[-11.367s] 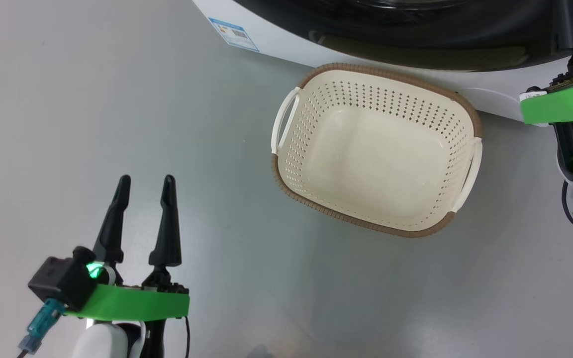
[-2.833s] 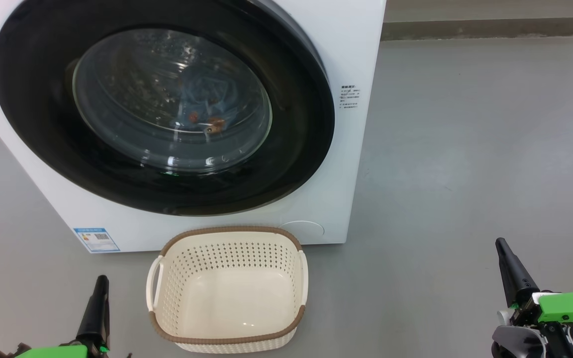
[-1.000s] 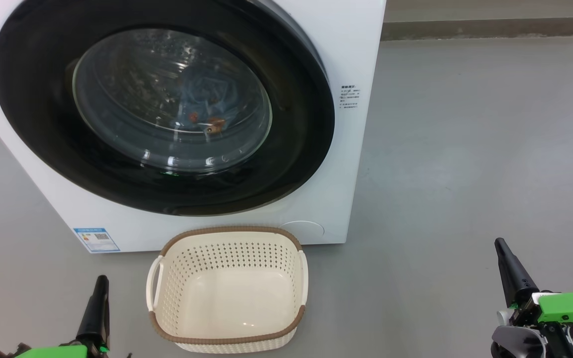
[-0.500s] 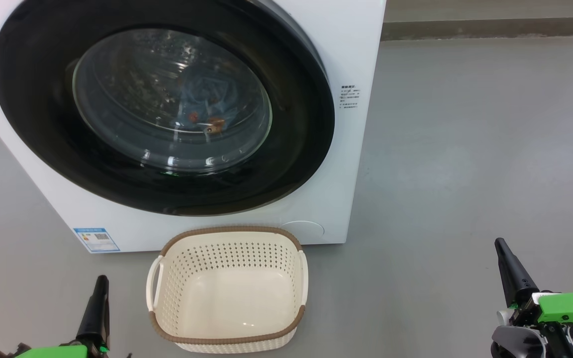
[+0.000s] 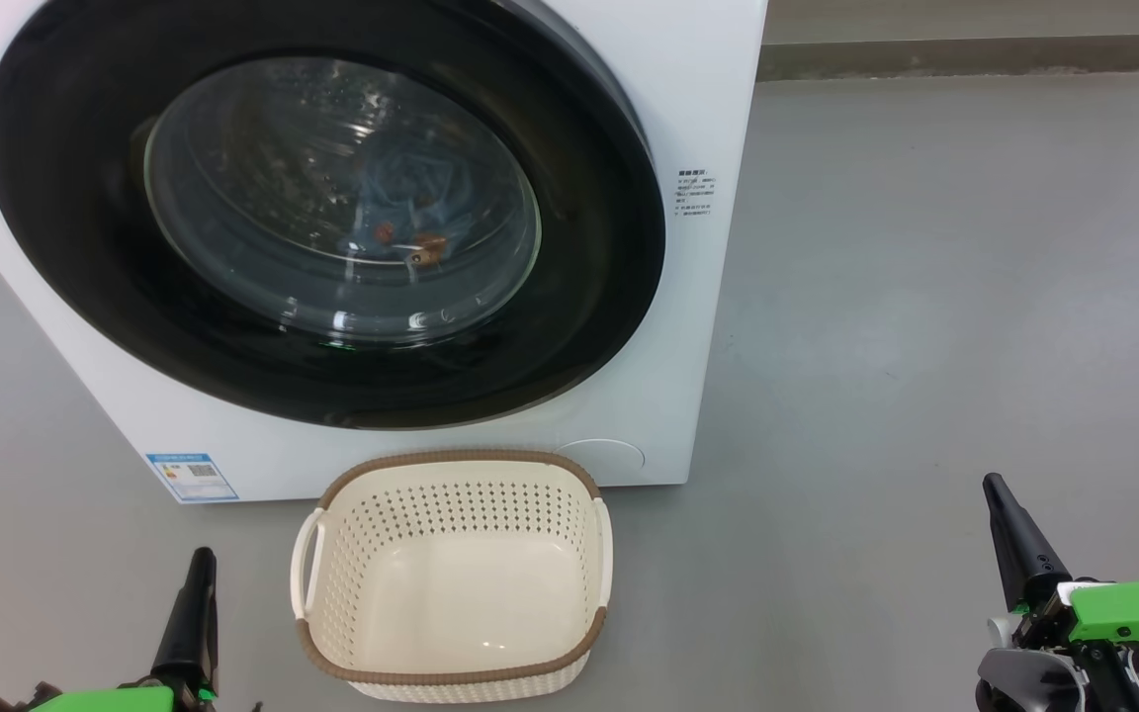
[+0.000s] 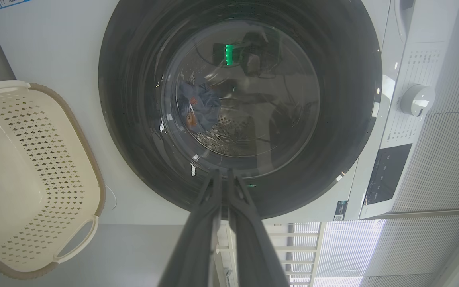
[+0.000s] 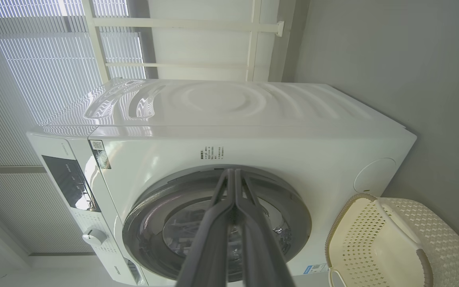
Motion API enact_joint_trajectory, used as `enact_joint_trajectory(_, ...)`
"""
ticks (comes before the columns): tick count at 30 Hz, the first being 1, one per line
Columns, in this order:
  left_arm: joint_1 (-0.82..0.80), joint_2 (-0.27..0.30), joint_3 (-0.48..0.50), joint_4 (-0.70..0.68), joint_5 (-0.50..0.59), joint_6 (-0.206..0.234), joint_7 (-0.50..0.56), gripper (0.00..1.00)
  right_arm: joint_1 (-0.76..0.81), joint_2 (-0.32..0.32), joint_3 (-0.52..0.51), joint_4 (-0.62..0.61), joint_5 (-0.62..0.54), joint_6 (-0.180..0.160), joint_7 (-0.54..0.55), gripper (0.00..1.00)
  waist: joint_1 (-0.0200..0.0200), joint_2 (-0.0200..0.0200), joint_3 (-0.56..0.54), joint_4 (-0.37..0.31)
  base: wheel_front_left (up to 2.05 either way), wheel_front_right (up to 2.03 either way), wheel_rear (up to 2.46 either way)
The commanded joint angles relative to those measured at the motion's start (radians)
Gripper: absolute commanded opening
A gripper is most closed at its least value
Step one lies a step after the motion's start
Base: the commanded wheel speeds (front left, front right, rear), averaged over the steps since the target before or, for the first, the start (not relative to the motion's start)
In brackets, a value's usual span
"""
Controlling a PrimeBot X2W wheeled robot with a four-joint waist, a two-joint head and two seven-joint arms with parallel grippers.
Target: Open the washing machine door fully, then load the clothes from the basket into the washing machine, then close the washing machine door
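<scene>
At the lower left the left pincer (image 5: pixel 201 564) hovers above the grey floor (image 5: pixel 925 297), its two dark fingers pressed together and holding nothing. Just right of it a small blue label (image 5: pixel 192 477) sits low on the white washing machine (image 5: pixel 708 99). The washing machine door (image 5: pixel 609 247) lies shut, flush against the front. Behind its dim, reflective glass the clothes (image 5: pixel 401 198) sit in the drum: what looks like blue fabric with orange spots. The basket (image 5: pixel 461 461) stands on the floor just before the machine, below the door, its smooth cream bottom in plain sight. At the lower right, well apart from the basket, the right pincer (image 5: pixel 997 487) is likewise closed tip to tip, gripping nothing.
</scene>
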Motion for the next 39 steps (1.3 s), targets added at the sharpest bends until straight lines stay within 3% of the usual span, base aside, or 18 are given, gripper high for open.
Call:
enact_joint_trajectory(1,-0.036,0.009,0.033,-0.031,-0.008,0.001,0.007,0.00,-0.040,-0.005,0.012,-0.028,-0.002,0.002,0.007,0.00,0.0000,0.0000,0.000,0.000,0.00,0.00,0.00)
enact_joint_trajectory(39,-0.036,0.009,0.032,-0.031,-0.008,0.001,0.007,0.00,-0.041,-0.002,0.008,-0.028,-0.006,0.002,0.010,0.00,0.0000,0.0000,0.000,0.000,0.00,0.00,0.00)
